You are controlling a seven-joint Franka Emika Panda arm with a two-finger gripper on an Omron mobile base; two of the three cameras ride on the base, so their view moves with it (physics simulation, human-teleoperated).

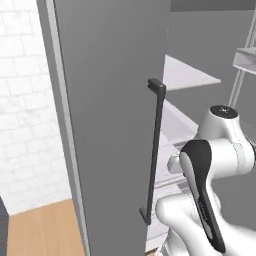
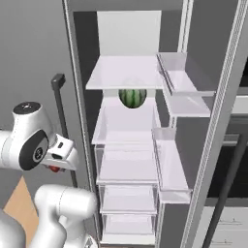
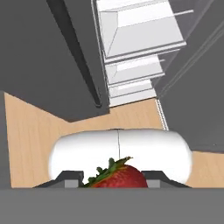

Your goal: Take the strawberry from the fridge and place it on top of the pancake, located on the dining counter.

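The strawberry [image 3: 118,177], red with green leaves, sits between my two finger tips at the bottom of the hand view. My gripper [image 3: 114,178] is shut on it. In the right base view the gripper [image 2: 55,164] hangs low on the left, outside the open fridge [image 2: 128,29], with a bit of the red strawberry [image 2: 54,168] under it. The hand looks down over the wood floor toward the fridge's lower shelves. The pancake and the dining counter are out of view.
A striped green watermelon [image 2: 132,97] rests on a middle fridge shelf. The grey fridge door [image 1: 110,100] with its dark bar handle [image 1: 155,150] stands close on the arm's left. The right door with white bins [image 2: 184,82] is open. A white brick wall [image 1: 25,125] lies left.
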